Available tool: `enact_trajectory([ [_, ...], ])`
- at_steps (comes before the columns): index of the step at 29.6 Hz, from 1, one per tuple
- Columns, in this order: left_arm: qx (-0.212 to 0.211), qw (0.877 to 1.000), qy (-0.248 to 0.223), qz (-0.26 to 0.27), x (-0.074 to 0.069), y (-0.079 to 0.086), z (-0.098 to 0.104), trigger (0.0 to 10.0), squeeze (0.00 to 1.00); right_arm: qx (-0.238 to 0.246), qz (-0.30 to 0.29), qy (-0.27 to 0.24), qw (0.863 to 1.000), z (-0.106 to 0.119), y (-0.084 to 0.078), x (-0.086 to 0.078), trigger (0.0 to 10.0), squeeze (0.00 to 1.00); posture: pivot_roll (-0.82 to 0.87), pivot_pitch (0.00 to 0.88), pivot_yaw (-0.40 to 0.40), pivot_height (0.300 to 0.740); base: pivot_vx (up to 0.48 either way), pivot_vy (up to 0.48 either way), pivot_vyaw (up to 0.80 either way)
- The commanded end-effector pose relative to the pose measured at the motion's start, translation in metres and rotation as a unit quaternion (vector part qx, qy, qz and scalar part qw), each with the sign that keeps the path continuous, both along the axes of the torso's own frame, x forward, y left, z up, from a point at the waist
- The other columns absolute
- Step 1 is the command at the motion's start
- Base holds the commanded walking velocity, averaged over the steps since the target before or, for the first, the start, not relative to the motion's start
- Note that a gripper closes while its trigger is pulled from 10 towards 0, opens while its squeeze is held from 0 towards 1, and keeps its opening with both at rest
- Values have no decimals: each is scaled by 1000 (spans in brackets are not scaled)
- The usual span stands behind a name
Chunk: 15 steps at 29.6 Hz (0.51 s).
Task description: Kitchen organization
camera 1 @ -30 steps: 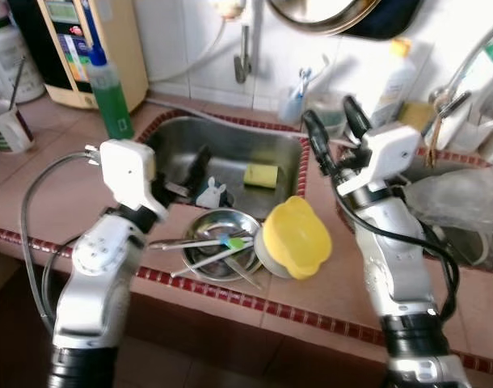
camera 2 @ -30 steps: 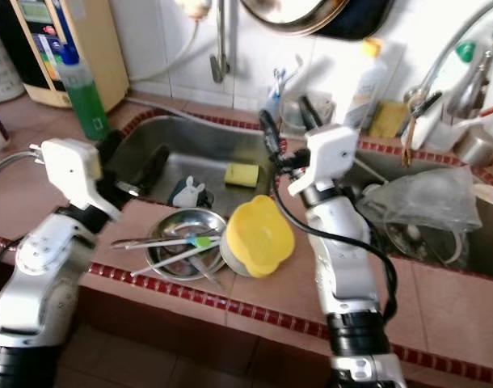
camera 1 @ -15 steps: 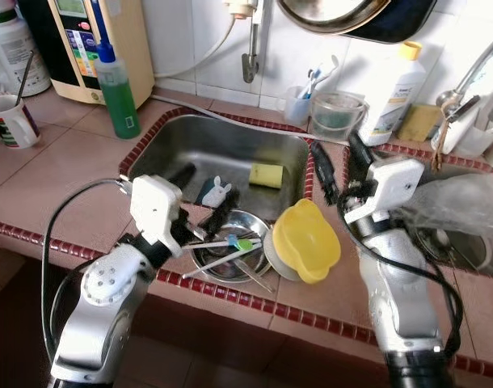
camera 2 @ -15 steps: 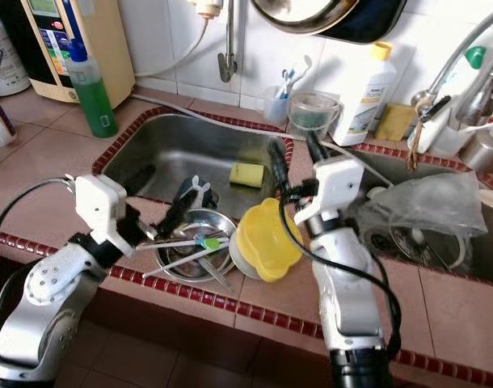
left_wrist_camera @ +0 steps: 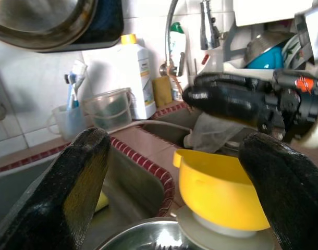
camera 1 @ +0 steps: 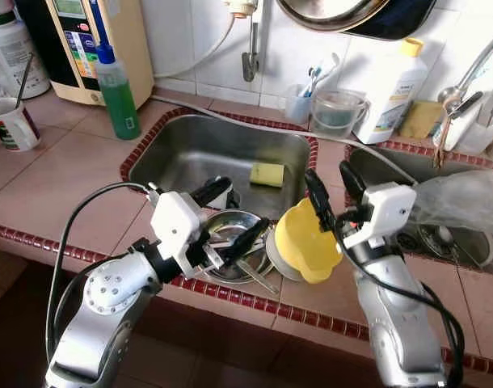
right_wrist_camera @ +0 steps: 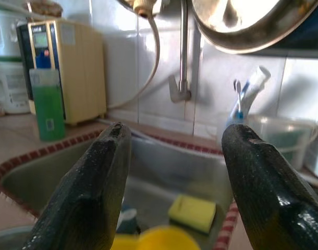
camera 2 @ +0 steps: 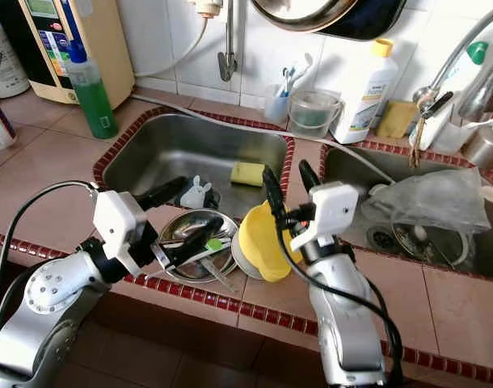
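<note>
Tiled counter (camera 1: 61, 174) w/ red trim runs across; steel sink (camera 1: 200, 145) set in it at centre, 2nd basin (camera 2: 368, 170) to the right holding a crumpled plastic bag (camera 2: 432, 198). Far left: beige appliance (camera 1: 109, 40), green soap bottle (camera 1: 117, 93) beside it, mug (camera 1: 12, 125) further left. Far wall: white bottle (camera 1: 398, 85), clear jug (camera 1: 337, 113), cup w/ toothbrushes (camera 1: 299, 101).

Left gripper (camera 1: 230, 214), fingers spread wide, hovers just above the steel bowl (camera 2: 190, 234) on the near rim; bowl holds utensils (camera 2: 210, 246). Yellow cup (camera 1: 305, 241) sits upright on a white lid (left_wrist_camera: 221, 240), just right of the bowl, touching it. Right gripper (camera 1: 334, 190), also spread, is above the cup's far side; contact can't be told. Yellow sponge (camera 1: 267, 174) lies in the sink, far side; small white item (camera 2: 195, 192) near the left gripper.
</note>
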<state>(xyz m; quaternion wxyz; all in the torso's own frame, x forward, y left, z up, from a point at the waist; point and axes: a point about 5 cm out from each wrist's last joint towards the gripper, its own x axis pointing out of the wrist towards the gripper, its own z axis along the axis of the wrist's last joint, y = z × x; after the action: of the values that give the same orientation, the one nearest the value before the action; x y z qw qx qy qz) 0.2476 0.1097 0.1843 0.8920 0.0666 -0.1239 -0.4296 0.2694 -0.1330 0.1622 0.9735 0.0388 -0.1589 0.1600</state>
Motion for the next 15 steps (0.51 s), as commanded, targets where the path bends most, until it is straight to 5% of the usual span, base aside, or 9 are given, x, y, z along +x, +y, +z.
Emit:
enact_trajectory([
  [1, 6, 1000, 3, -2, 0, 0, -3, 10000, 0, -7, -7, -11, 1000, 6, -2, -2, 10000, 0, 25, 77, -12, 740, 0, 0, 0],
  [9, 3, 1000, 3, -7, -2, -1, -2, 10000, 0, -3, -13, -9, 1000, 10, -3, -4, 10000, 0, 28, 73, -16, 740, 0, 0, 0],
  [15, -1, 1000, 5, -3, -2, 1, -1, 10000, 0, -6, -6, -9, 1000, 11, -1, -3, 10000, 0, 37, 68, -22, 740, 0, -442, 0],
])
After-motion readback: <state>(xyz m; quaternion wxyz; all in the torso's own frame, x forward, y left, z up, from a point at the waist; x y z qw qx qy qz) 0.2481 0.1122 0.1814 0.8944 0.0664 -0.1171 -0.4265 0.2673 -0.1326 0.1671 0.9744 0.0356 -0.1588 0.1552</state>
